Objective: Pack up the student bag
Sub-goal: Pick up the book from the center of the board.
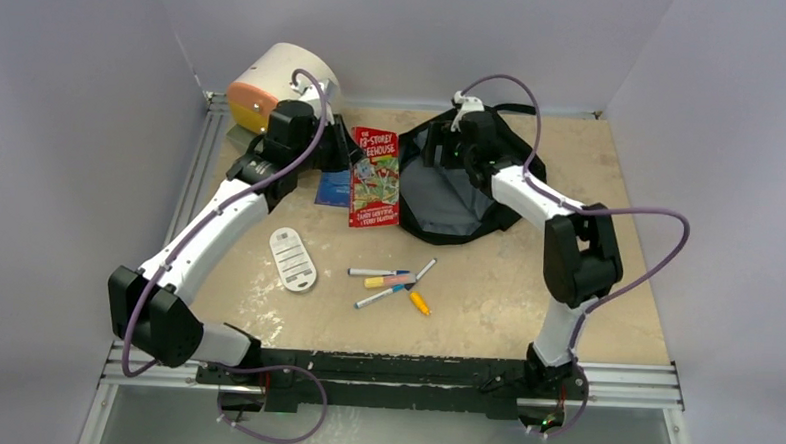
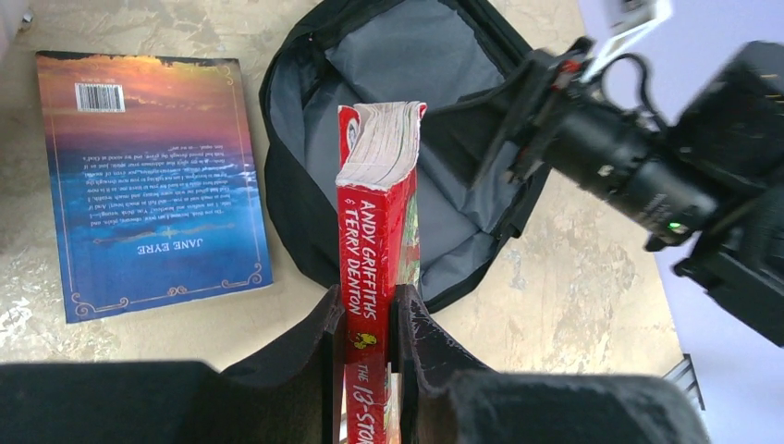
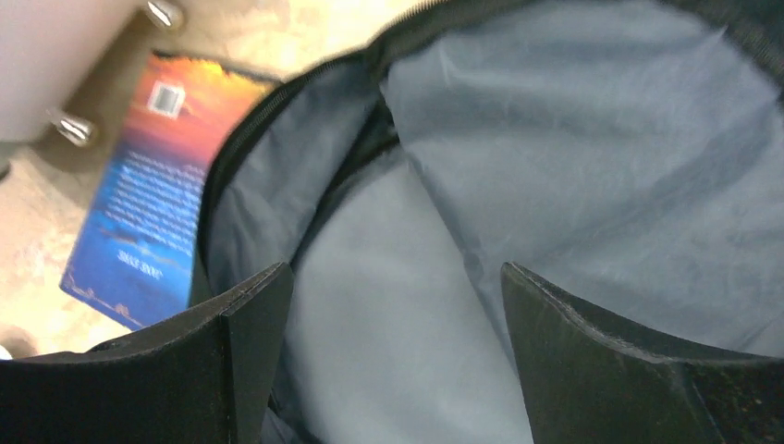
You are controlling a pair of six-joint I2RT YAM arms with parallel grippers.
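At the far side of the table, right of centre, the student bag (image 1: 440,199) lies unzipped with its mouth gaping and grey lining exposed; no item is visible inside it in any view. Left gripper (image 2: 370,310) is clamped across the red paperback (image 2: 379,213) near one end of its spine, with the book held on edge just beside the bag's rim and its free end pointing toward the opening. Right gripper (image 3: 393,273) has its jaws spread wide and empty, hovering over the lining just within the mouth; contact with the fabric cannot be told. Blue paperback (image 2: 153,185) lies flat on the table beside the bag, back cover up. Nearer the arms are loose pens and markers (image 1: 396,280) and a white oval item (image 1: 293,259), well apart from the bag. Cream-and-orange drawer box (image 1: 275,87) sits at far left. Judgement: packing is at an early stage, with nothing in yet and the first book in hand, poised for insertion. Remaining: red book, blue book, pens, possibly the oval item.
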